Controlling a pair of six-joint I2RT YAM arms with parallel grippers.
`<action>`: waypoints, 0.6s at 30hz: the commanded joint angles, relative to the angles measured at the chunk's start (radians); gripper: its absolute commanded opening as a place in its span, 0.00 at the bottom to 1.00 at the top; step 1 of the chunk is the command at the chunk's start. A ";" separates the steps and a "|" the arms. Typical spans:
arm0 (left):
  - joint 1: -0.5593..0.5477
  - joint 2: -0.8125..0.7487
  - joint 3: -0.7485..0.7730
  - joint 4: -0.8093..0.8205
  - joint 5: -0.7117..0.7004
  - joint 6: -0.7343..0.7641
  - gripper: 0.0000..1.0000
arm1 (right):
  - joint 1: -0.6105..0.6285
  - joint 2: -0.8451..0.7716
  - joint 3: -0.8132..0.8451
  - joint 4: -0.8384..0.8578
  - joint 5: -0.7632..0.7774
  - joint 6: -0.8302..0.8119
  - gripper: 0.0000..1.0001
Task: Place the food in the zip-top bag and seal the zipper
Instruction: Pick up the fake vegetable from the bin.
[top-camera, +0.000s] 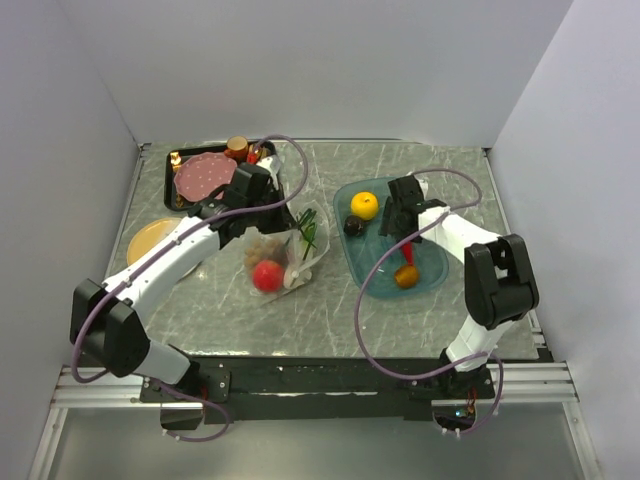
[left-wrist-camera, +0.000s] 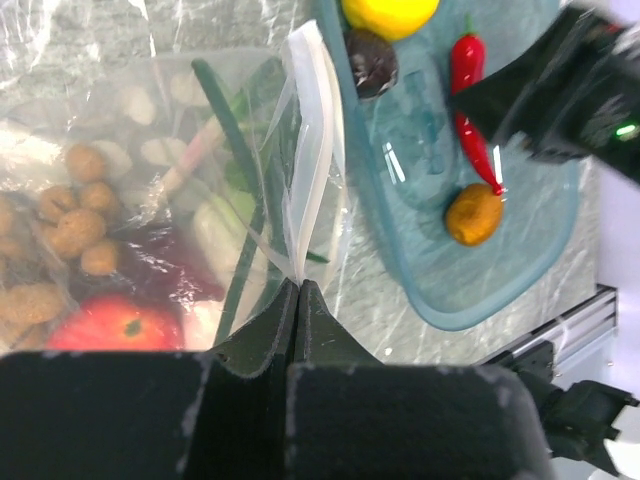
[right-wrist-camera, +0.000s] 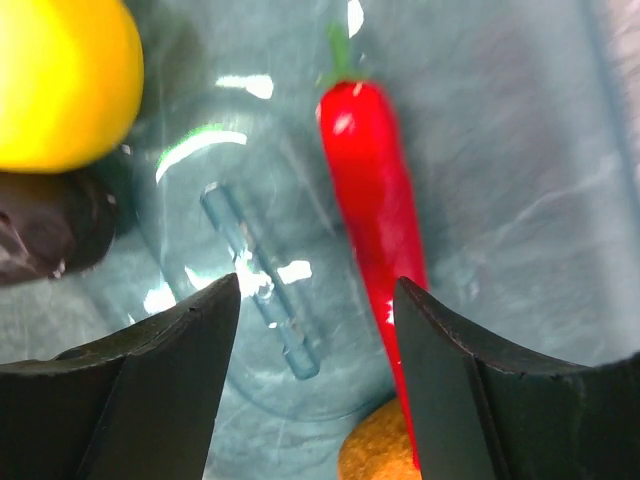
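Observation:
The clear zip-top bag (top-camera: 285, 250) lies mid-table holding a red apple (top-camera: 266, 276), a brown nut cluster (left-wrist-camera: 70, 225), white pieces and green leaves (top-camera: 307, 230). My left gripper (left-wrist-camera: 299, 285) is shut on the bag's whitish zipper strip (left-wrist-camera: 315, 150), holding the mouth edge up. My right gripper (right-wrist-camera: 318, 300) is open, low over the teal tray (top-camera: 437, 272), with the red chili (right-wrist-camera: 372, 190) passing just inside its right finger. A yellow round fruit (top-camera: 365, 205), a dark round piece (top-camera: 354, 226) and a small orange fruit (top-camera: 406, 277) also lie in the tray.
A black tray (top-camera: 172, 175) at the back left holds a pink dotted plate (top-camera: 204, 176) and a small brown cup (top-camera: 237, 148). A yellow disc (top-camera: 152, 238) lies at the left. White walls close in the table on three sides.

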 joint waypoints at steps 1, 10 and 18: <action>0.001 0.029 0.021 -0.039 0.006 0.047 0.01 | -0.009 -0.010 0.044 0.029 0.068 -0.030 0.70; 0.001 0.024 0.005 -0.006 0.026 0.020 0.01 | -0.048 0.081 0.035 0.047 0.039 -0.036 0.70; 0.001 0.011 0.024 -0.006 0.045 0.015 0.01 | -0.068 0.100 0.039 0.055 -0.019 -0.030 0.58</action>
